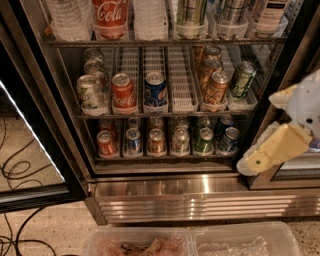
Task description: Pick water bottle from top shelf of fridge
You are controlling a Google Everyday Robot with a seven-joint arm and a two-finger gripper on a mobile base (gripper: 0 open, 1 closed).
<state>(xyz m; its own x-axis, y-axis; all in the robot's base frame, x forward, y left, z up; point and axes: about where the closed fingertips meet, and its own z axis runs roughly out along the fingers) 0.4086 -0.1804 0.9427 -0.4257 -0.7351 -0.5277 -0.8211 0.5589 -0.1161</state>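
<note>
The fridge [165, 195] stands open in front of me. Its top shelf [165, 42] runs along the upper edge of the view. Two clear ribbed water bottles stand on it, one at the far left [66, 20] and one near the middle [150, 19], with a red Coca-Cola bottle [110, 17] between them. Only their lower bodies show; caps are cut off. My gripper [272, 150], cream and white, hangs at the right edge in front of the door frame. It is well below the top shelf, level with the lowest can shelf, and holds nothing.
Tall cans and another bottle [270, 12] fill the right of the top shelf. Two wire racks of cans [155, 90] sit below. The open glass door [30, 150] is at left with cables [20, 170] on the floor. Clear plastic bins [195, 242] lie in front.
</note>
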